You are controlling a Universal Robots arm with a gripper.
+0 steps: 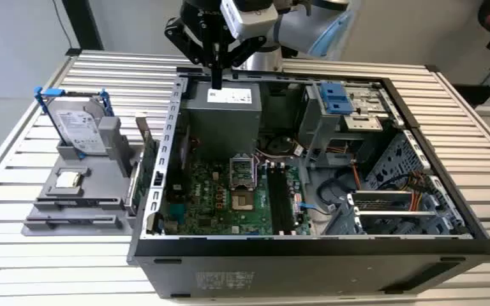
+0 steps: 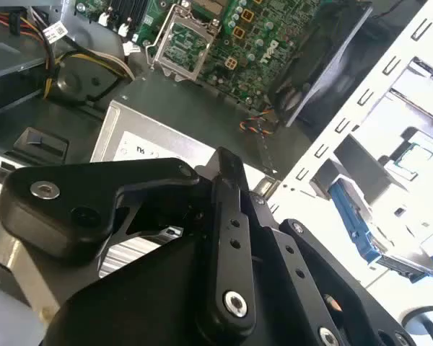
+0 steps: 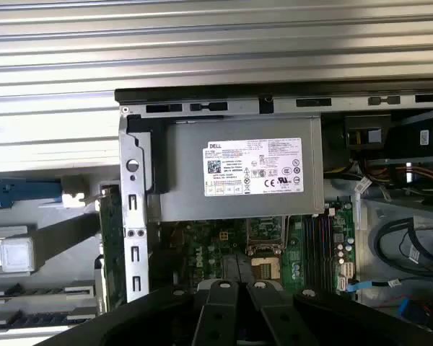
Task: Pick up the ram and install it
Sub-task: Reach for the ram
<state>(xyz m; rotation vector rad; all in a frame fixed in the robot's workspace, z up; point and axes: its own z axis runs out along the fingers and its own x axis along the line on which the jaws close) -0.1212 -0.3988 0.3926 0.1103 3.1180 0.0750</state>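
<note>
On the slatted table (image 1: pixel 58 268), the gripper (image 1: pixel 217 86) hangs over the power supply (image 1: pixel 224 118) at the far side of the open case (image 1: pixel 313 245). Its grip is empty, and the ram is on the tray beside the case. Descending here could strike that housing.

Arm (image 1: pixel 313 29) extends overhead; gripper (image 1: pixel 217 81) points vertically downward, fingers (image 2: pixel 227 231) closed together.

The ram (image 1: pixel 273 194) is seemingly sitting in the grey holders on the tray, standing on edge as a long, narrow dark strip, running left to right just to the exterior view's left of the case.
</note>
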